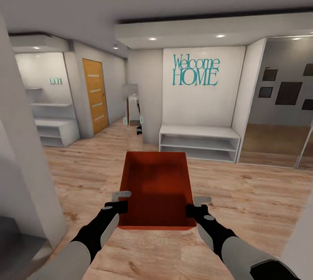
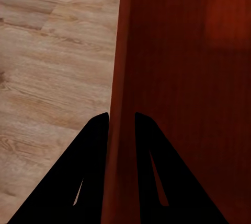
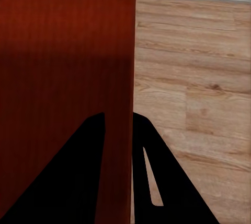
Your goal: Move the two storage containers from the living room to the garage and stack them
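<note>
Across the lower half of the head view we see a light wood-plank floor. At centre right, teal lettering reading "Welcome HOME" sits on a white wall, and a low white open shelf unit stands just below it. At the left we find an orange wooden door and, further left, white wall shelves above a low white cabinet. At the far right, dark picture frames hang on a grey wall. Small ceiling lights glow near the top.

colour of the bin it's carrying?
Plain orange-red storage container, no marks; clearest in the head view, held between both grippers.
</note>
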### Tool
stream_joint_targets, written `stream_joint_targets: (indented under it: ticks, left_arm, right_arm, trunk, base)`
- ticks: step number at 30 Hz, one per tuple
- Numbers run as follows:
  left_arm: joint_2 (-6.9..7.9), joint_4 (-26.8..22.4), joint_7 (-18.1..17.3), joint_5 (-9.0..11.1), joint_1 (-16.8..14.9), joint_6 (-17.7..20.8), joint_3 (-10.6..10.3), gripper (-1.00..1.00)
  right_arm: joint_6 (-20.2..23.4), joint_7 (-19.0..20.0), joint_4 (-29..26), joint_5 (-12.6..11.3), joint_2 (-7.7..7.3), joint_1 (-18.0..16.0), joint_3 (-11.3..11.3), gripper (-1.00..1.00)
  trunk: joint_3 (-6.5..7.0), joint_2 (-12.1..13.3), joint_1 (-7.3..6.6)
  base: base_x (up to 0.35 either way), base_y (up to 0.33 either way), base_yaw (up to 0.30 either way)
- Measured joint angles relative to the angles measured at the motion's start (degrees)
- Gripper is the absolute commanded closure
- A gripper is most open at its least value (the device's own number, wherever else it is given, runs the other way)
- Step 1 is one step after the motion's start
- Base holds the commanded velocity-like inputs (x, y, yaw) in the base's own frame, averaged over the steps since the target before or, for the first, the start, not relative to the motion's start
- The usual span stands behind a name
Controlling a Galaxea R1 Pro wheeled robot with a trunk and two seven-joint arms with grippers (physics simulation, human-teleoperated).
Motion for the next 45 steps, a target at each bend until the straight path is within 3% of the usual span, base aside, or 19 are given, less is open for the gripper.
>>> stream_joint_targets:
  ticks: [8,24,45]
  left_arm:
    - [0.0,-0.01,0.01,0.0,0.0,0.01,-0.01,1.0]
    - [0.01,-0.04,0.01,-0.02,0.01,0.02,-0.01,1.0]
    - [0.01,-0.07,0.0,-0.11,0.0,-0.02,0.06,1.0]
  right_arm:
    - [-0.01,0.0,0.01,0.0,0.0,0.0,-0.01,1.0]
    - [-0.07,0.04,0.03,-0.02,0.0,-0.01,-0.02,1.0]
    - [-0.08,-0.05,-0.02,0.03,0.04,0.0,-0.04,1.0]
  trunk:
    - [0.0,0.0,0.0]
    - [0.0,0.0,0.0]
    - [0.0,0.0,0.0]
  base:
    - [0.323,0.0,0.031]
    - [0.323,0.0,0.245]
    - [0.323,0.0,0.013]
